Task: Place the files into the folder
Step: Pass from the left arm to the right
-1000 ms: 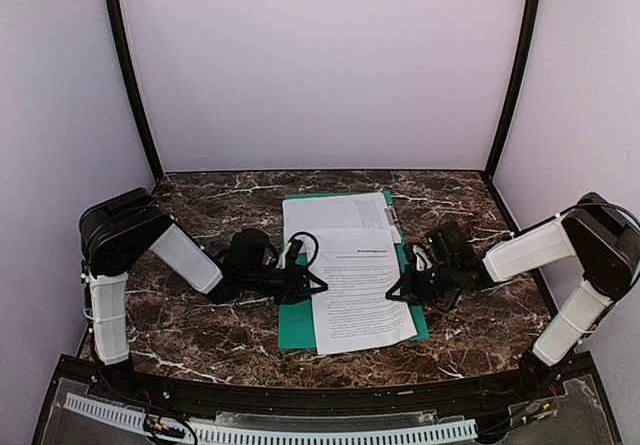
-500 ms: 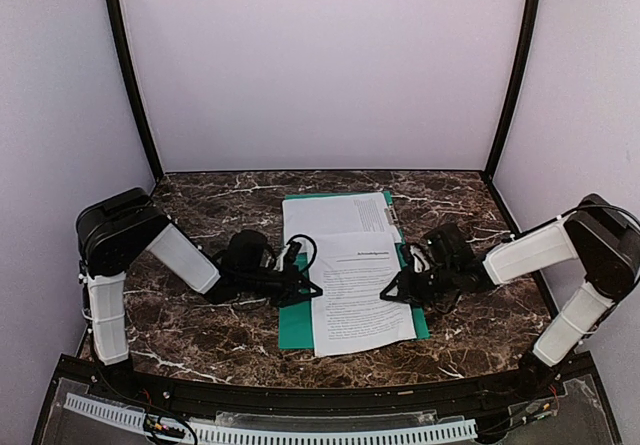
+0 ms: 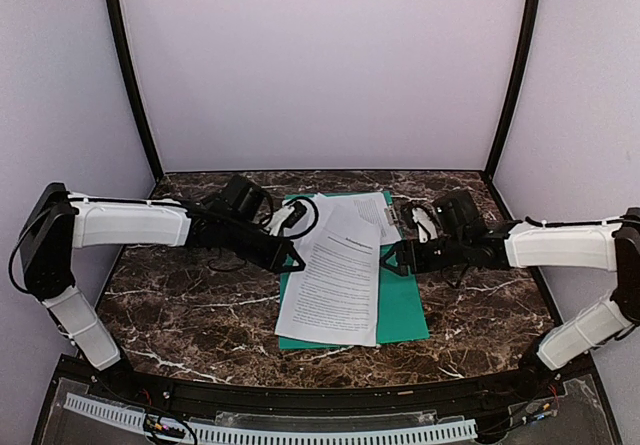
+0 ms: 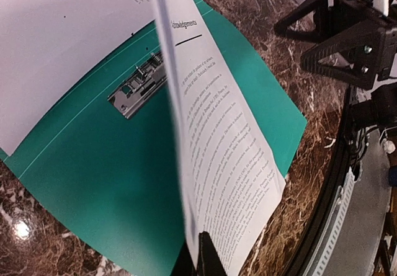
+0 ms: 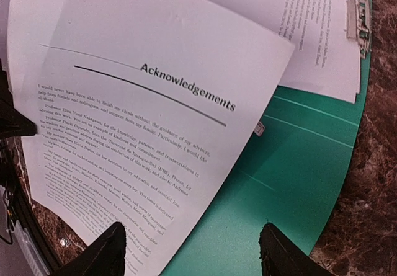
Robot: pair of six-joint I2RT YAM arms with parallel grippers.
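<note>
The green folder (image 3: 402,305) lies open on the marble, its metal clip (image 4: 139,87) bare. One white printed file (image 3: 352,211) rests on the folder's far part. My left gripper (image 3: 296,261) is shut on the left edge of the other file (image 3: 335,280), headed "Acknowledgements" (image 5: 142,121), and holds that edge raised, so the sheet slants over the folder (image 4: 93,183). In the left wrist view the sheet (image 4: 229,164) runs edge-on up from my shut left gripper (image 4: 200,258). My right gripper (image 3: 388,261) stands open at the sheet's right edge, its fingertips (image 5: 111,251) wide apart over sheet and folder (image 5: 298,177).
A dark marble tabletop (image 3: 180,315) surrounds the folder, with pale walls on three sides. A black rail and a white cable strip (image 3: 300,433) run along the near edge. The held sheet's near corner hangs past the folder's front left edge.
Both arms reached farther back. The left gripper shut on the sheet's left edge and lifted it, swinging the sheet left. The right gripper opened and let go of the sheet.
</note>
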